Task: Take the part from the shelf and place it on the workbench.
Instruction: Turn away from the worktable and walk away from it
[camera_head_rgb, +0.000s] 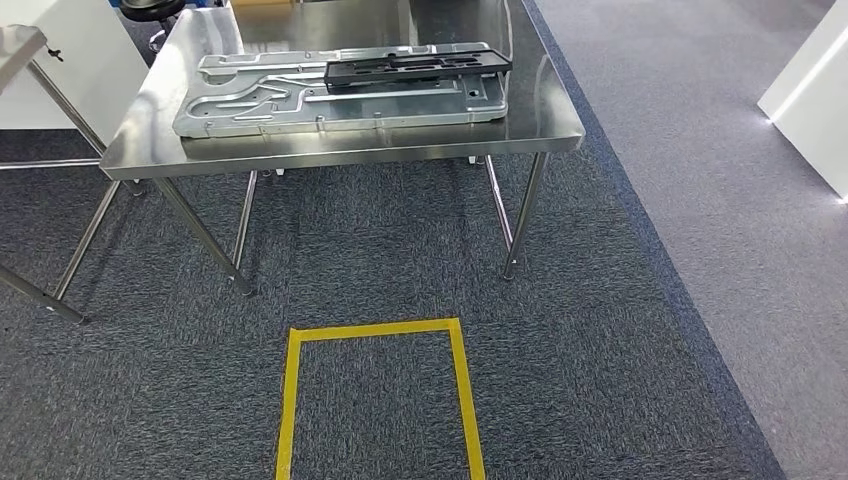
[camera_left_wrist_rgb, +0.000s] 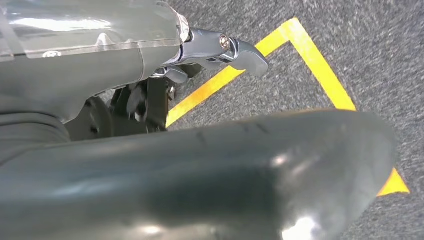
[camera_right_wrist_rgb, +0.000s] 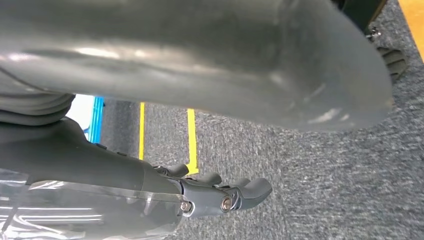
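A long black part (camera_head_rgb: 415, 68) lies across a large silver stamped metal panel (camera_head_rgb: 300, 105) on the steel workbench (camera_head_rgb: 350, 152) ahead of me. In the left wrist view my left hand (camera_left_wrist_rgb: 200, 55) hangs over the carpet with its thumb out and nothing in it; its darker fingers are partly hidden. My right hand (camera_right_wrist_rgb: 220, 192) hangs the same way, fingers loosely apart and holding nothing.
A yellow tape rectangle (camera_head_rgb: 375, 330) marks the dark carpet in front of the workbench, and its lines (camera_left_wrist_rgb: 310, 60) (camera_right_wrist_rgb: 191, 135) lie near both hands. A second steel table's legs (camera_head_rgb: 40, 295) and a white cabinet (camera_head_rgb: 60, 60) stand left. A white unit (camera_head_rgb: 810, 90) stands far right.
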